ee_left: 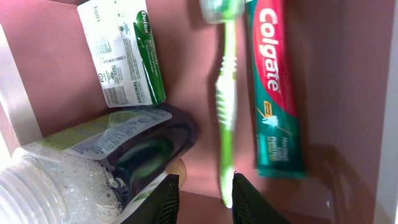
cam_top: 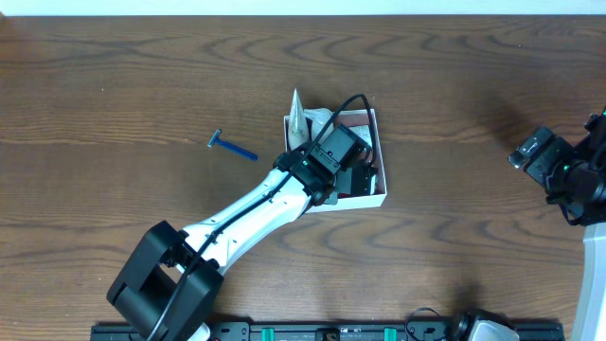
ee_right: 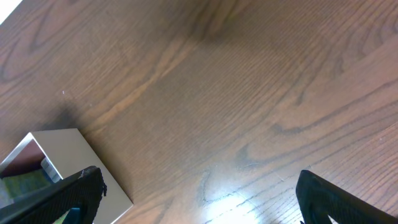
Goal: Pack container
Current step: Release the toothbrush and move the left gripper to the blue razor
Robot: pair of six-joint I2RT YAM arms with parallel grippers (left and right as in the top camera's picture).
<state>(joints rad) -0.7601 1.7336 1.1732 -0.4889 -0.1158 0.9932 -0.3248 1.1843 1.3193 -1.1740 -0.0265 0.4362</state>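
The container [cam_top: 360, 201] is sitting at the middle of the counter [cam_top: 114, 85], and the left arm is reaching down into it. The left fingers [ee_left: 163, 200] are standing apart and gripping nothing, with the handle end of the green toothbrush [ee_left: 227, 106] lying between them on the reddish-brown floor. This is looking like the setting-down of the toothbrush, with most of the packing done. A red and green toothpaste tube [ee_left: 273, 93] is lying just beside the brush, a green-white soap carton [ee_left: 124, 53] is resting in the far corner, and a clear bottle with a dark label is lying near the fingers.

A blue razor [cam_top: 232, 147] is lying outside on the wood, to the left of the box, so it is probably waiting its turn. The next move is calling for a straight lift clear of the thin white walls and the bottle, then a low, careful pinch, since the razor is looking slim, hard and flat against the smooth grained wood.

The right fingers [ee_right: 68, 193] are hanging wide apart and empty over bare counter, well off to the right
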